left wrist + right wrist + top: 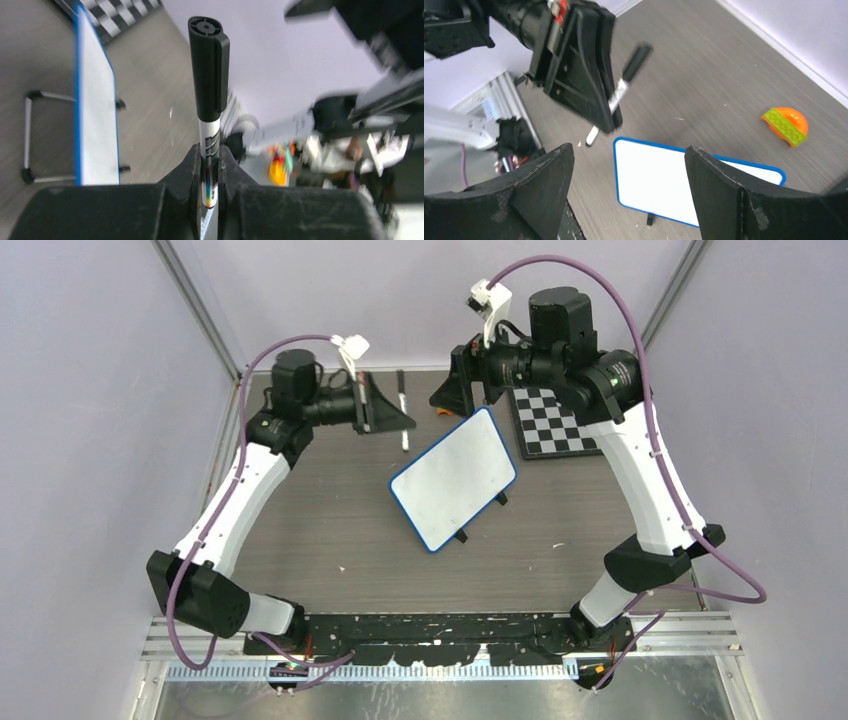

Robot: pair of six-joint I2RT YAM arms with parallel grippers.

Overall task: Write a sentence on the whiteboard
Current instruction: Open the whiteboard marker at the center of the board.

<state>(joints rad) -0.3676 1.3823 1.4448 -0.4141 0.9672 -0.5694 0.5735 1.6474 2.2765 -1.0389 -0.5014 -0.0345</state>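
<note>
The whiteboard [455, 478] has a blue rim and black feet and lies blank in the middle of the table. It also shows in the left wrist view [95, 115] and the right wrist view [664, 180]. My left gripper [388, 415] is shut on a white marker [402, 390] with its black cap [209, 70] on, held above the table to the board's far left. The left gripper [610, 122] and the marker [626, 80] show in the right wrist view. My right gripper [629, 149] is open and empty, in the air over the board's far edge [465, 390].
A black-and-white checkered board [550, 420] lies at the far right, under the right arm. A small orange and green toy [786, 125] lies beyond the whiteboard's far corner [445, 412]. Lilac walls close in the table on three sides.
</note>
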